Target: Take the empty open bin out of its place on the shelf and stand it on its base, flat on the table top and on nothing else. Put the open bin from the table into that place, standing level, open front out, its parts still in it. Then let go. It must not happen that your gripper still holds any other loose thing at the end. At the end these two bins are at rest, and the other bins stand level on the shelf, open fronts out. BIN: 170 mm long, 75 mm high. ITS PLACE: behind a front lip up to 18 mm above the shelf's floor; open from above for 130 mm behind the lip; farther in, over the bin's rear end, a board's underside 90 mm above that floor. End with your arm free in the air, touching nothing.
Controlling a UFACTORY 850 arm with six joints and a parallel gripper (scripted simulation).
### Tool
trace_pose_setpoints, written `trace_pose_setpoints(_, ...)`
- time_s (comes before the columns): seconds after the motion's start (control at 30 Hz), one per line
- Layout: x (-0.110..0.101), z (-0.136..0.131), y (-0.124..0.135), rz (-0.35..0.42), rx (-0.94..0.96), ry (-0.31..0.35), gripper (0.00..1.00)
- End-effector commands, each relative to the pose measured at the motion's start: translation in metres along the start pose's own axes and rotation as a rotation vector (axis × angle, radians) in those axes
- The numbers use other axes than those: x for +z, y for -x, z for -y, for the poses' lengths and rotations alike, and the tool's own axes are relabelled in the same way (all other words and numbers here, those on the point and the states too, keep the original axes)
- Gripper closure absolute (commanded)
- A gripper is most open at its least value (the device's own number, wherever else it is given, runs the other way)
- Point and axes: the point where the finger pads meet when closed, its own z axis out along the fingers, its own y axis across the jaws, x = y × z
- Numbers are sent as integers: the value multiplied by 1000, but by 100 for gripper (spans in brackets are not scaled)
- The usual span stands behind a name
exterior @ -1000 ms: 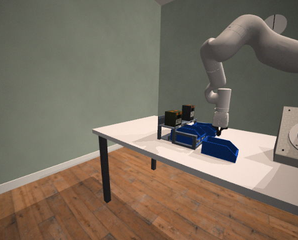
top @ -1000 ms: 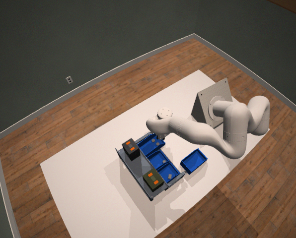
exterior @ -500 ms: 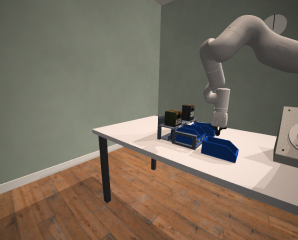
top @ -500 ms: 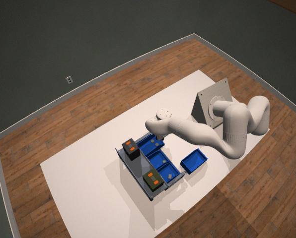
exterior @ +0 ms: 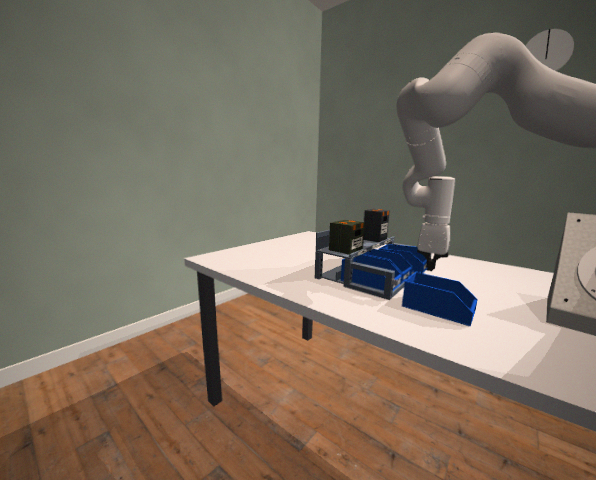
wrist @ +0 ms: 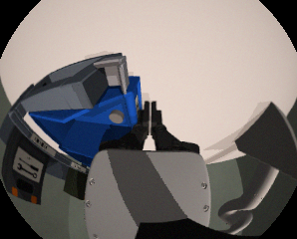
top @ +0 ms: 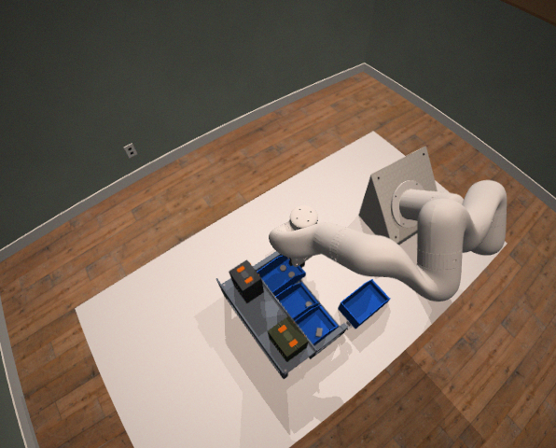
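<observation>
Dark gray-green walls (top: 182, 72) (exterior: 148, 155), warm wood-plank floor (top: 182, 219) (exterior: 298, 408), and a pale table top (top: 172, 313) (exterior: 267, 258) (wrist: 188, 60) right below the claw.

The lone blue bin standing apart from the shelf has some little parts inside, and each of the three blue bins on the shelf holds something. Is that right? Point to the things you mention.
Not quite: the lone blue bin (top: 364, 302) (exterior: 438, 299) is empty, as the top view shows. The rest is right: it stands apart, and each of the three shelf bins (top: 295, 298) (exterior: 373, 279) (wrist: 84, 134) holds something.
</observation>
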Motion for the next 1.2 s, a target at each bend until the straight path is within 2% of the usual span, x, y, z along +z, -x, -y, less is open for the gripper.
trace_pose_setpoints(0.0, -1, 8, 0, -1, -1, -1, 100)
trace_pose_setpoints(0.7, -1, 34, 0, -1, -1, -1, 100)
trace_pose_setpoints(1.17, -1, 40, 0, -1, -1, -1, 100)
